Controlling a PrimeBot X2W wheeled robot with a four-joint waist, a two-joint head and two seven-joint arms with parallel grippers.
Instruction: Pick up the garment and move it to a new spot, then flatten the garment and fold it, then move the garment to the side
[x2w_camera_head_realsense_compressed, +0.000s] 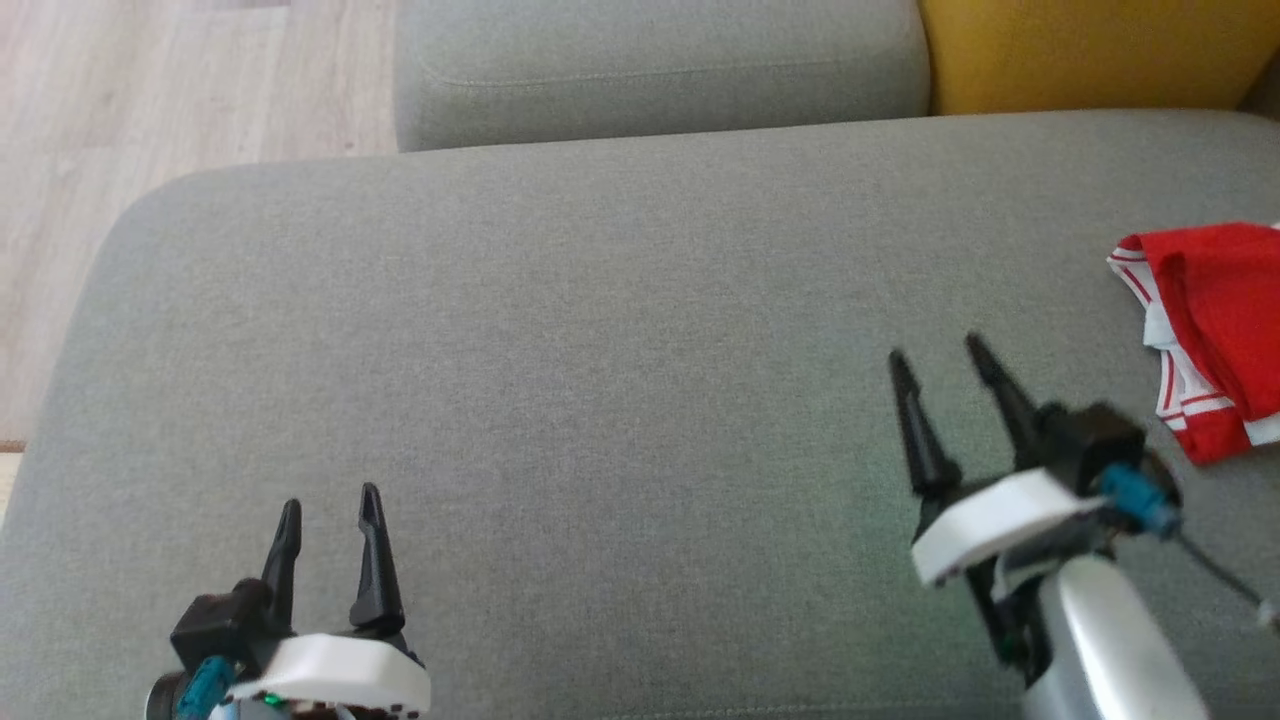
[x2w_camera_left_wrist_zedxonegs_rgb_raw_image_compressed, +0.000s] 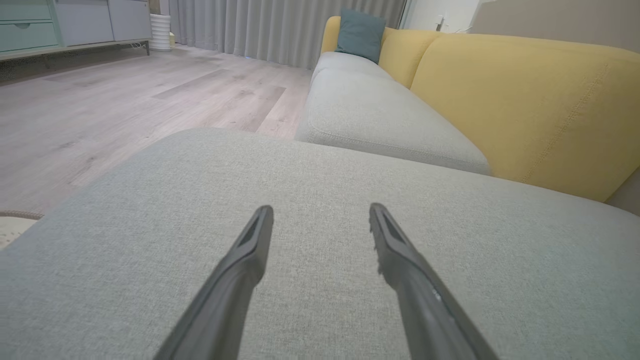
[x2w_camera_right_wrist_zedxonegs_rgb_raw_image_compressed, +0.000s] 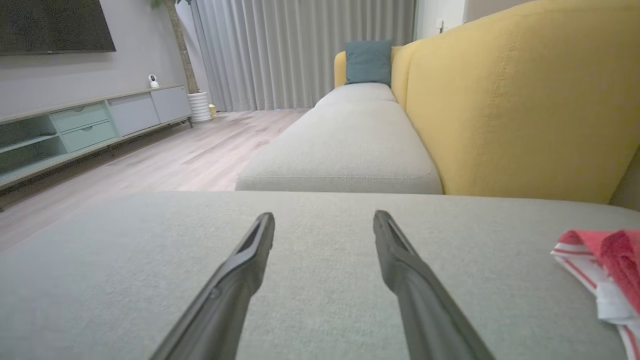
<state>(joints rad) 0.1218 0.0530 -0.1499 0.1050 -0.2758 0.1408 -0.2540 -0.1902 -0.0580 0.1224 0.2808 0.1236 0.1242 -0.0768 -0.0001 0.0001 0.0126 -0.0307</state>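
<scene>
Matt woven grey cloth covers the cushion (x2w_camera_head_realsense_compressed: 600, 350); the red garment (x2w_camera_head_realsense_compressed: 1215, 330) is soft fabric.

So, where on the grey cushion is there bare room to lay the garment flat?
The wide grey cushion is bare between the left fingers and the right fingers, up to its far edge. Only the right edge is taken, by the red garment.

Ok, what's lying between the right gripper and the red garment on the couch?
Nothing but bare grey cushion lies between the right gripper and the garment; the head view shows that stretch.
</scene>
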